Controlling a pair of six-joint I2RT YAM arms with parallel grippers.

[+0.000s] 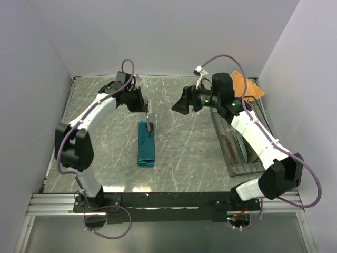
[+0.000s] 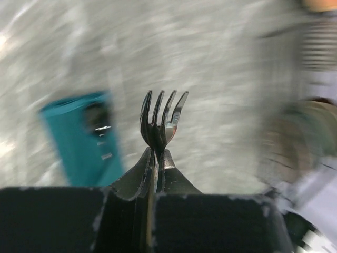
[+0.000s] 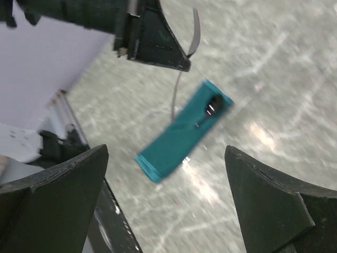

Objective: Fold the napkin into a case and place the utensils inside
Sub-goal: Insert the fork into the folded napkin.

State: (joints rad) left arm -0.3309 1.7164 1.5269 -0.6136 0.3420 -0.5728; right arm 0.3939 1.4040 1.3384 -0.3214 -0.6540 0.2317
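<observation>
The teal napkin [image 1: 146, 146] lies folded into a narrow strip in the middle of the table. The dark spoon's round bowl [image 1: 150, 126] pokes out of its far end, with the rest tucked inside. My left gripper [image 1: 144, 107] hovers just beyond that end, shut on the silver fork [image 1: 147, 114], which hangs towards the napkin. In the left wrist view the tines [image 2: 163, 118] stick out past the closed fingertips [image 2: 157, 156], and the napkin [image 2: 84, 139] is at the left. My right gripper [image 1: 177, 106] is open and empty to the right. Its wrist view shows the napkin [image 3: 181, 134], the spoon bowl [image 3: 215, 103] and the fork [image 3: 178, 89].
A wire dish rack [image 1: 227, 150] holding plates stands along the right edge, under my right arm. An orange woven cloth [image 1: 247, 87] lies at the back right corner. Grey walls close in the table on the left, back and right.
</observation>
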